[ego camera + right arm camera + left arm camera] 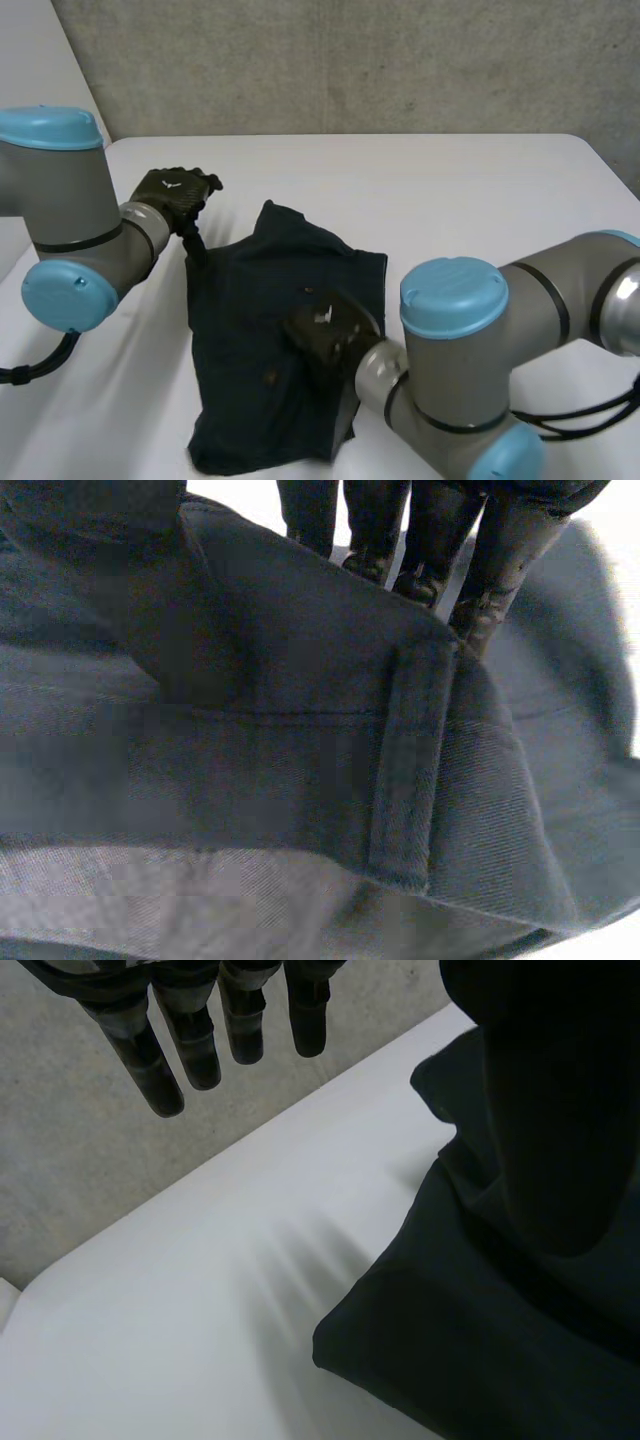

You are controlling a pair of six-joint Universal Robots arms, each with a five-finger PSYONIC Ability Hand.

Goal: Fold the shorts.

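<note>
Fingers [430, 540] of the right hand [322, 335] reach down almost straight behind a raised fold of the dark navy shorts [280, 780]. Their tips are hidden by the ridge of cloth, and the thumb sits on the near side of the same fold, so the fabric is pinched between thumb and fingers. A belt loop [408, 770] stitched across the band lies just under those fingertips, and a paler face of the fabric shows past the band, on the side away from the fingers. In the head view this hand rests on the middle of the shorts, a little toward their right half, with the right arm [500, 340] coming in from the near right of the surface [480, 190]. The left hand [172, 193] hovers at the far left corner of the shorts. In its wrist view its fingers hang straight and slightly spread above bare white surface, touching nothing and with nothing between them. A dark, blurred mass beside them, over the cloth, could be thumb or fabric; I cannot tell which. In the head view a narrow dark strip runs from this hand down to the corner of the shorts, equally hard to read. The shorts lie rumpled in the middle of the surface between the two arms, a peak of cloth at their far edge and their near edge close to the front of the surface. The left arm [70, 210] bends in from the left side. A grey concrete wall [350, 60] stands behind the surface.
</note>
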